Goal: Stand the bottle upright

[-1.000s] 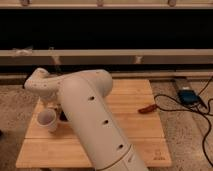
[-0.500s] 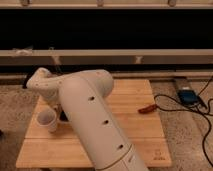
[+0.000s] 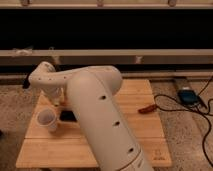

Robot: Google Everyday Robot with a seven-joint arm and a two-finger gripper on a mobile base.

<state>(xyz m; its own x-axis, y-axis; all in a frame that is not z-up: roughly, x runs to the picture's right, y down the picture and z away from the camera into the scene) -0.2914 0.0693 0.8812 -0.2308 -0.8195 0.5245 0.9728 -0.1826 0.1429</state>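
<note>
The big white arm (image 3: 100, 125) stretched over the wooden table (image 3: 140, 142). Just behind the paper cup (image 3: 47, 119) on the left, its gripper (image 3: 55, 97) was squeezed shut. The bottle was hidden there, so I could not tell which way it lay. This looked like the grabbing step, and next the gripper should lift it cap up.

One camera is looking down from above and behind the big white arm (image 3: 100, 120). It is sitting close to the arm and facing the table (image 3: 135, 100). The gripper (image 3: 53, 96) is hanging over the table's far left, near the cup (image 3: 47, 119).
</note>
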